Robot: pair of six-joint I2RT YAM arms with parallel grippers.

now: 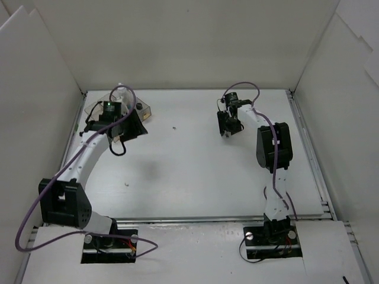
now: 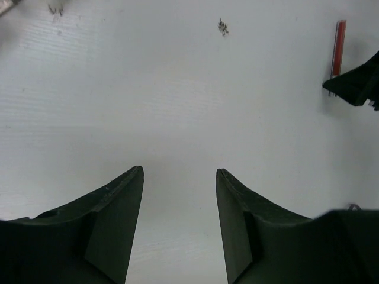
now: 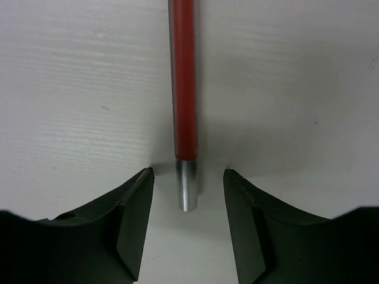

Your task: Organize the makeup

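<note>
- So, is anything actually being gripped by the right gripper [image 3: 188, 172]?
- Nope, nothing's clamped. Its jaws are spread, and the silver end of the red pencil [image 3: 183, 89] is seen lying flat on the table [image 3: 71, 89] between them, touched by neither. The red shaft runs on away from them, toward the table's far edge, right of the middle.
- And the left gripper [image 2: 179, 170]?
- Spread as well, only bare table framed. It's moving by the clear box [image 1: 148, 112] at the far-left corner.

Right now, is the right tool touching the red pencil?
Apart. In the right wrist view, bare table shows between the red pencil and each finger of the right tool.
</note>
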